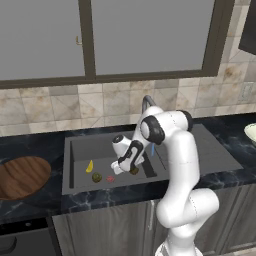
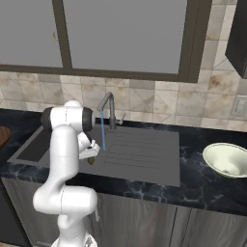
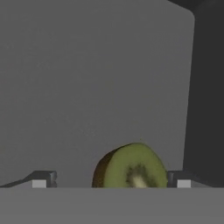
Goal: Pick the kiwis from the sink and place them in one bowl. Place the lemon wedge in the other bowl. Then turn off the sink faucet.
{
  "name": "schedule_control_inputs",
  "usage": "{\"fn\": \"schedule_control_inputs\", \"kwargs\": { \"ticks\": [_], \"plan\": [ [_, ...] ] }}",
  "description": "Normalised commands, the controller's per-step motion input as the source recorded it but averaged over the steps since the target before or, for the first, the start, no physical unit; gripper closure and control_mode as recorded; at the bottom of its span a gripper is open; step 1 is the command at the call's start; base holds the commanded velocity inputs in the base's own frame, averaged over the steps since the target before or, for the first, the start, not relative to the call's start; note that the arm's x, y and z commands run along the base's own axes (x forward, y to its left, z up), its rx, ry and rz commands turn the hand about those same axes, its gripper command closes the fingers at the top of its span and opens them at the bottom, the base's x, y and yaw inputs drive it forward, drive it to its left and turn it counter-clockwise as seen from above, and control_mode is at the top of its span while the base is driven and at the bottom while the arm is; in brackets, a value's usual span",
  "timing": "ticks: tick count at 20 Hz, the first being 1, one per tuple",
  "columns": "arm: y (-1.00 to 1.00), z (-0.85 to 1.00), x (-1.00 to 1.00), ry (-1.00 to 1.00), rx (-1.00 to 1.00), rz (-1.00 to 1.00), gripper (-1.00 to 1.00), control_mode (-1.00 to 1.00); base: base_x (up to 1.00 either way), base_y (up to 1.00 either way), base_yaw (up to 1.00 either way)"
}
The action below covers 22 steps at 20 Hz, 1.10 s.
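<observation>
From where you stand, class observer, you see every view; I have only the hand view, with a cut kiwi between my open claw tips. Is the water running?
Observer: Yes. A blue stream falls from the faucet into the sink.
Operator: What else lies in the sink?
Observer: A lemon wedge, a second kiwi and a small red thing, all on the basin floor.
Operator: Where are the bowls?
Observer: The wooden bowl sits on the counter left of the sink; the pale bowl sits to the right.
</observation>
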Motion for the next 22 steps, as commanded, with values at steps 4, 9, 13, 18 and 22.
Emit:
{"fn": "schedule_control_inputs", "kwargs": {
  "ticks": [4,9,13,18,22],
  "plan": [
    [-0.02,-0.16,0.04,0.00,0.00,0.00,-1.00,-1.00,0.00,0.00,0.00],
    [-0.05,-0.14,0.00,0.00,0.00,0.00,-1.00,-1.00,0.00,0.00,0.00],
    [-0.20,-0.16,0.00,0.02,0.00,0.00,-1.00,-1.00,0.00,0.00,0.00],
    [-0.41,-0.13,0.00,0.03,0.00,-0.01,-1.00,-1.00,0.00,0.00,0.00],
    [-0.38,-0.19,-0.02,0.03,0.00,-0.01,1.00,-1.00,0.00,0.00,0.00]
  ]
}}
